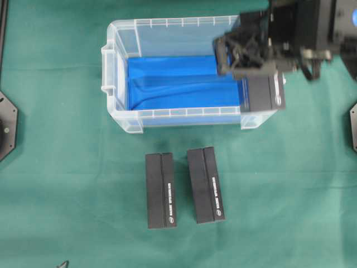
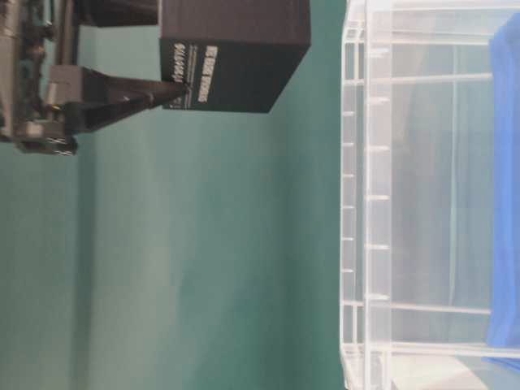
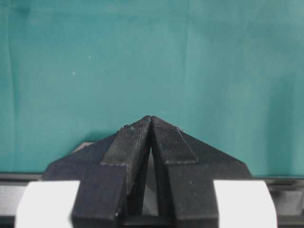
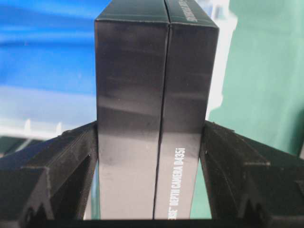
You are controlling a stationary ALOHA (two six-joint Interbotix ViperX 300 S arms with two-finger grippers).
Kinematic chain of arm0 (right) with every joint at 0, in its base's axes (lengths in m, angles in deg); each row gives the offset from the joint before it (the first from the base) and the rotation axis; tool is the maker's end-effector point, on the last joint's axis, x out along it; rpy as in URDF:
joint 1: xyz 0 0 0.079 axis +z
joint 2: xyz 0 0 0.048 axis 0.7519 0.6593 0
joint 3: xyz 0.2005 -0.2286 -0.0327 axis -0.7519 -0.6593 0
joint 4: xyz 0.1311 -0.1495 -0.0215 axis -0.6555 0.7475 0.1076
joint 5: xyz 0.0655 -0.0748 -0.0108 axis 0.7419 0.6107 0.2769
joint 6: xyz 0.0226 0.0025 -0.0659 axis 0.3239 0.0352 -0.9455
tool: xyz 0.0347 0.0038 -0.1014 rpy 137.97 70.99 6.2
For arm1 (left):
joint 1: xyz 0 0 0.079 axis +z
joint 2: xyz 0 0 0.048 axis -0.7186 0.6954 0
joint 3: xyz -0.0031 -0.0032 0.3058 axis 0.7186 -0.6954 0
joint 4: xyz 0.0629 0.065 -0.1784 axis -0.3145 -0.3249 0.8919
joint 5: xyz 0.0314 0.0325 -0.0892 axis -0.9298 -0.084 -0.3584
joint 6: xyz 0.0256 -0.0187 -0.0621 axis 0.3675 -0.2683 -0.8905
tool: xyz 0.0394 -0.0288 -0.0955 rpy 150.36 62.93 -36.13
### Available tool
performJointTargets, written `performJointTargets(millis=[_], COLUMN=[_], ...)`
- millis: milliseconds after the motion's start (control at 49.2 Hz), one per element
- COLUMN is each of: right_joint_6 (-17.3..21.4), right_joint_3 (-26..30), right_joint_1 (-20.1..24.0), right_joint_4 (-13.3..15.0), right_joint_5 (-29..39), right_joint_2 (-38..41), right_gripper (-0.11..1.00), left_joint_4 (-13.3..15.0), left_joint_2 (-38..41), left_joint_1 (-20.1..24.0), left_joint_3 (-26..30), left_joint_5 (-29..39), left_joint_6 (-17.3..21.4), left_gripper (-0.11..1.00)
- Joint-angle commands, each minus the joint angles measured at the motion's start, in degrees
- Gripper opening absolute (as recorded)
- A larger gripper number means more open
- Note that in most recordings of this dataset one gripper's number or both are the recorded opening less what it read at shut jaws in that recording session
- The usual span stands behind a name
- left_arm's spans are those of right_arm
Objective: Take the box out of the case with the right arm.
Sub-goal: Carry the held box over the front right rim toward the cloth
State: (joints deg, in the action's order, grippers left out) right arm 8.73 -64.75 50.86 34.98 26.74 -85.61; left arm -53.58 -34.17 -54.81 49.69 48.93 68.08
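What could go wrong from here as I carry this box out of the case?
1. The right gripper pinches only the box's upper end, so a quick swing could tilt it or let it slip.
2. In the overhead view the box hangs over the case's near right corner; lowering early could catch the rim.
3. Two boxes already lie on the cloth; setting down close to them could knock them.

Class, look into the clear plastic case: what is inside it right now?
Only the blue lining shows inside the case. The right tool, shut on a black box, hangs over its right end and hides that corner from above.
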Motion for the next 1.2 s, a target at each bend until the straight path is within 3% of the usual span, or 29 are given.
performJointTargets(millis=[0, 264, 488, 711, 1178], right_joint_6=[2.7, 14.8, 22.1, 24.4, 24.3], right_joint_3=[1.6, 1.7, 2.2, 4.0, 4.7], right_joint_1=[3.2, 13.2, 19.8, 23.1, 23.3], right_joint_4=[0.3, 0.0, -0.5, -1.1, -1.6], right_joint_5=[1.3, 3.2, 3.3, 4.6, 6.6], right_joint_2=[-1.4, -1.0, -0.4, 0.9, 1.3], right_gripper=[0.67, 0.67, 0.67, 0.67, 0.67], left_joint_4=[-0.2, -0.2, -0.2, -0.2, -0.2], left_joint_2=[0.2, 0.2, 0.3, 0.2, 0.2], left_joint_1=[-0.2, -0.2, -0.2, -0.2, -0.2], left_joint_3=[0.6, 0.6, 0.6, 0.6, 0.6], left_joint_5=[-0.3, -0.3, -0.3, -0.3, -0.3], left_joint_6=[0.1, 0.3, 0.3, 0.2, 0.2], left_gripper=[0.00, 0.00, 0.00, 0.00, 0.00])
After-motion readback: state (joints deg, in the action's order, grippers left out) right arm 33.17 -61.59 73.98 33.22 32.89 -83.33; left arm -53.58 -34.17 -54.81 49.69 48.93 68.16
